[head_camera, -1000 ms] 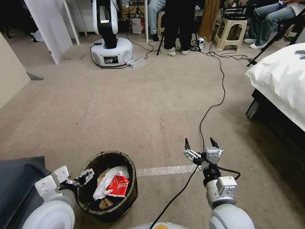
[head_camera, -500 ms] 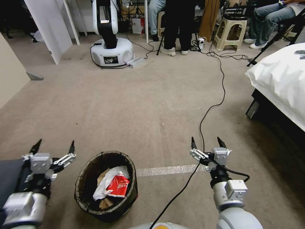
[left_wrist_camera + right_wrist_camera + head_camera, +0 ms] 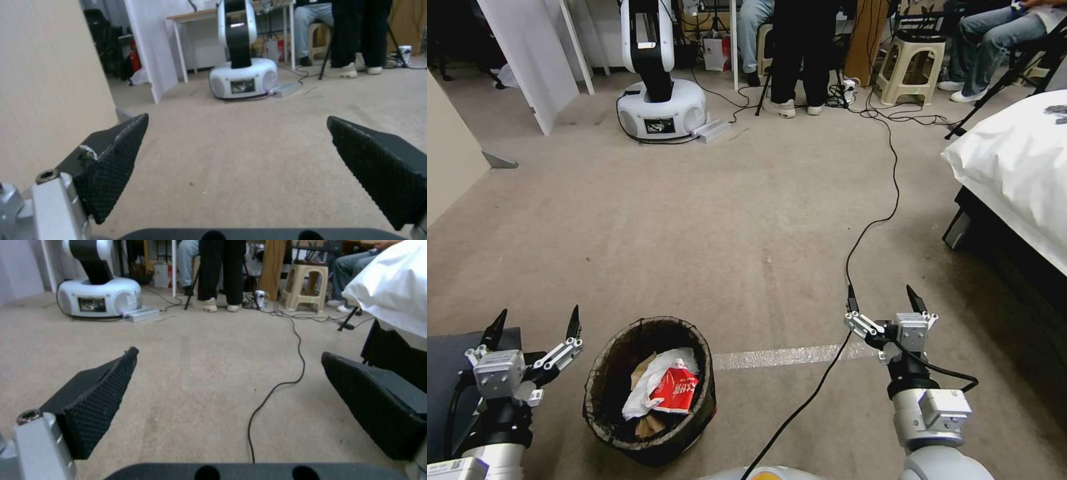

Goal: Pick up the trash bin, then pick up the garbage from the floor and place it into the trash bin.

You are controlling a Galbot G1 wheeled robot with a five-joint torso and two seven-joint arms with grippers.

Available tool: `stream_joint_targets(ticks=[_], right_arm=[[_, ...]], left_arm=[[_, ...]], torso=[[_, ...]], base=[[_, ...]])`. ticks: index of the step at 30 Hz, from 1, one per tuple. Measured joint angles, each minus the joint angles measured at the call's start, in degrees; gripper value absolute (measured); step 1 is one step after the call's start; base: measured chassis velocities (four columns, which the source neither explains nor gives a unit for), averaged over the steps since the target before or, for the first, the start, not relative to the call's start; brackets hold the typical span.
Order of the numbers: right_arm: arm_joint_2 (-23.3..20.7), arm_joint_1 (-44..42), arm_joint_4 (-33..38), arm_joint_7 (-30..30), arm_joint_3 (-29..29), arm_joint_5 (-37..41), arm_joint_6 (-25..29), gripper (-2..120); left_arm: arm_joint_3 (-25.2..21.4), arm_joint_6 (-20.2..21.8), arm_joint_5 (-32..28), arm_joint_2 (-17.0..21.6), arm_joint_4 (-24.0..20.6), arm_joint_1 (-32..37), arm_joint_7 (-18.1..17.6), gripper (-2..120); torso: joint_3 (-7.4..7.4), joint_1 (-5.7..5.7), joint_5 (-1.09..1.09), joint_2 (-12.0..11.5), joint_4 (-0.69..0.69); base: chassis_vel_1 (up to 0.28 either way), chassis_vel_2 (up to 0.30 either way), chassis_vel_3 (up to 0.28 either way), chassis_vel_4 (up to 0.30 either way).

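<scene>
Bin (image 3: 650,390) standing on the carpet between the arms, upright, dark liner folded over the rim. Garbage (image 3: 667,390) already inside — red-and-white carton, white tissue, brown paper scrap. Left gripper (image 3: 534,322) just beside the bin, fingers spread wide, grasping nothing. Right gripper (image 3: 884,300) well apart on the other side over the black cable (image 3: 867,227), likewise splayed and empty. Probably set down because no litter shows on the floor. White print on the carton — too small to read.
</scene>
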Motion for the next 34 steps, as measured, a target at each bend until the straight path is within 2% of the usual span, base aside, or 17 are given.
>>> stream_joint_targets(ticks=[5,9,13,34], right_arm=[[0.02,-0.56,0.03,-0.12,-0.33,-0.03,0.27,100],[-0.2,-0.34,-0.59,0.0,-0.7,-0.05,0.23,100],[-0.25,-0.06,-0.77,0.47,-0.91,-0.45,0.07,100],[-0.27,-0.01,-0.87,0.56,-0.97,-0.48,-0.08,100]], left_arm=[[1.36,-0.59,-2.16,0.19,1.34,0.15,-1.93,100],[1.71,-1.26,-1.7,0.01,3.21,-1.14,-3.26,100],[1.81,-1.33,-1.53,-0.26,3.17,-1.16,-4.27,100],[1.86,-0.96,-1.54,-0.2,2.98,-1.17,-4.4,100]], torso=[[0.0,0.0,-0.01,0.0,0.01],[0.0,0.0,-0.02,0.0,0.0],[0.0,0.0,-0.01,0.0,0.01],[0.0,0.0,-0.01,0.0,0.01]], base=[[0.0,0.0,0.0,0.0],[0.0,0.0,0.0,0.0],[0.0,0.0,0.0,0.0],[0.0,0.0,0.0,0.0]])
